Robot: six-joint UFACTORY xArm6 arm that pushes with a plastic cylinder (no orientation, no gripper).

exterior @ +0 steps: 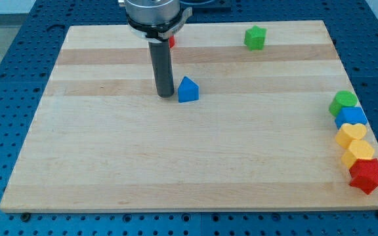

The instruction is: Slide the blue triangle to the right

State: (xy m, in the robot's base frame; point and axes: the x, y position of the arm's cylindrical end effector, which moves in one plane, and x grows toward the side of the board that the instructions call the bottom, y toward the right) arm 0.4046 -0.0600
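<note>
1. Blue triangle sits upper-centre on the wooden board.
2. My tip stands just beside its left face, placed for a rightward push; no jaws exist.
3. Rightward path appears unobstructed.

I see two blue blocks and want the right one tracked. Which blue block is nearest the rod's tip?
The blue triangle, just right of my tip at mid-board. The other blue block sits in the cluster at the view's right edge.
</note>
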